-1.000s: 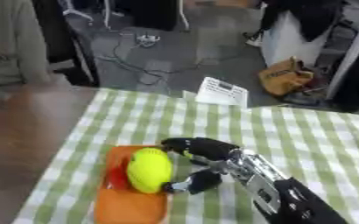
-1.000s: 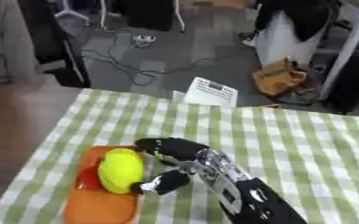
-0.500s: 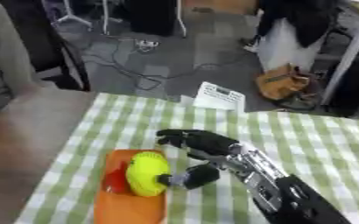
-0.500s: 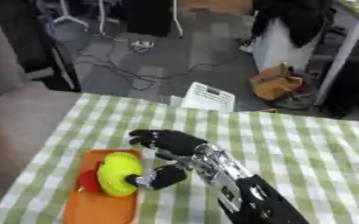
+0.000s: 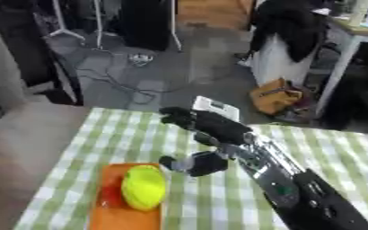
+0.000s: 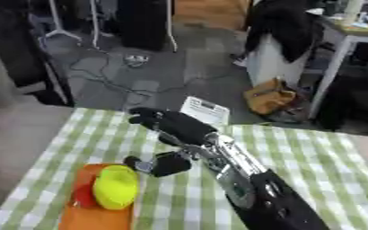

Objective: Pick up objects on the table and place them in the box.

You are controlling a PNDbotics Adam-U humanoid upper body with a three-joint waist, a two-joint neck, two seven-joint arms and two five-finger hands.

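The yellow-green rounded object [image 5: 144, 186] lies in the orange tray [image 5: 123, 215], which serves as the box, at about 7 o'clock on the green-checked table [image 5: 108, 139]; a red item [image 5: 108, 196] is tucked against the object's 9 o'clock side in the same tray. Compared with a second ago, when the right hand [image 5: 211, 134] was curved close around the object's 3 o'clock flank, the hand now stands apart from it, raised toward 1 o'clock, with its fingers [image 6: 144, 117] spread and extended and its thumb [image 5: 189, 163] hanging just beside the tray's rim; it holds nothing. The whole view has also shifted, so the camera has tilted and the tray's apparent drift is not a move of the tray. In judgement, the release is complete and this object counts as placed; the hand is free for the next pick. A white card or paper [image 6: 203, 110] sits at the table's far edge at 12 o'clock, partly behind the hand; its nature cannot be made out. The tray's near end is cut off by the lower frame edge, the red item is largely hidden, and the left hand shows only its fingertips, at the left edge of the left eye view.
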